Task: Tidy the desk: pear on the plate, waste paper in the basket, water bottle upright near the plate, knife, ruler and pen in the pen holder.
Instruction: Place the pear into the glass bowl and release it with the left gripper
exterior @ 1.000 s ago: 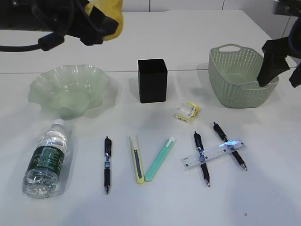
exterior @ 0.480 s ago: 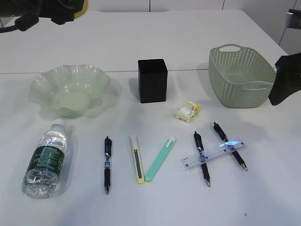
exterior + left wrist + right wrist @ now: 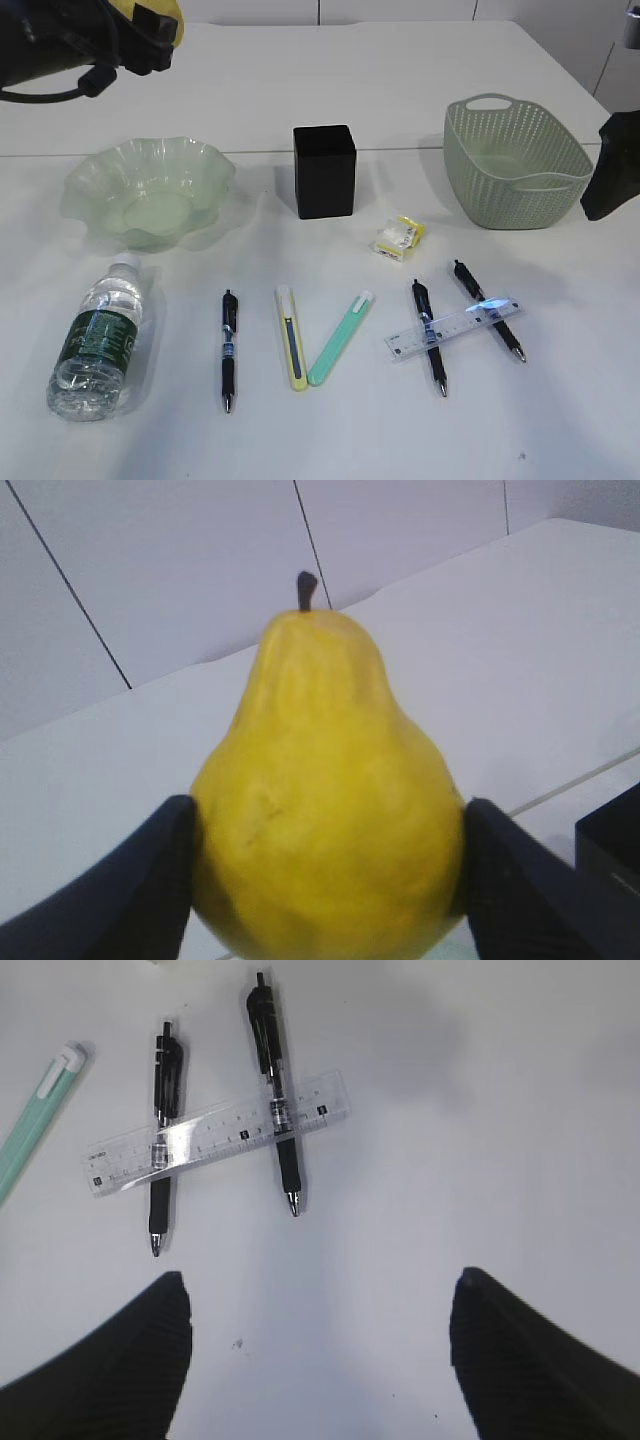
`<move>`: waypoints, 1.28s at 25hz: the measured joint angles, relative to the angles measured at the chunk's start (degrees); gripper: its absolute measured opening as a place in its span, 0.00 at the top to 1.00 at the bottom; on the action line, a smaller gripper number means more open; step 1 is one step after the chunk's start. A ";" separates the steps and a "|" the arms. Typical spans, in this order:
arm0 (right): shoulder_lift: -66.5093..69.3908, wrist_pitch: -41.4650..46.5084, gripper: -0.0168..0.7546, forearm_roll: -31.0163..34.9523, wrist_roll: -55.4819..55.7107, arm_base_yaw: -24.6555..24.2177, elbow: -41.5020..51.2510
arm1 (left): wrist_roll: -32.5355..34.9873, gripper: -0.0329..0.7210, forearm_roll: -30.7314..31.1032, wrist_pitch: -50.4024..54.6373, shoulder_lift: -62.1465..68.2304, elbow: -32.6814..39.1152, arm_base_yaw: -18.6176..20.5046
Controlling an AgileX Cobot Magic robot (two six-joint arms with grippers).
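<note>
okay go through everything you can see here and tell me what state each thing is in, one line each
pear: held in the left gripper, lifted off the desk
right gripper: open, empty
plate: empty
basket: empty
pen holder: upright; contents not visible
water bottle: lying on its side, capped
waste paper: on the desk
ruler: lying across two black pens
third black pen: flat on the desk

Left hand (image 3: 325, 880): two matte black fingers (image 3: 120, 890), broad and smoothly rounded. Right hand (image 3: 315, 1360): two black fingers (image 3: 110, 1360) with a fine ribbed texture, tapering to blunt rounded tips. Left arm (image 3: 60, 40): glossy black housing with a black cable looped beneath it.
</note>
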 joint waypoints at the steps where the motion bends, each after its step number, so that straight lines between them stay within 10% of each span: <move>1: 0.00 0.00 0.21 0.00 0.00 0.00 0.00 | 0.00 0.27 -0.21 -0.91 0.91 0.00 0.10; 13: 0.00 0.00 0.21 -0.11 0.00 0.00 0.00 | -3.49 0.27 -5.44 -16.74 7.09 4.67 2.68; 32: 0.00 -0.04 0.21 -0.32 0.00 0.00 0.00 | -17.77 0.27 7.43 -36.87 20.55 9.74 6.34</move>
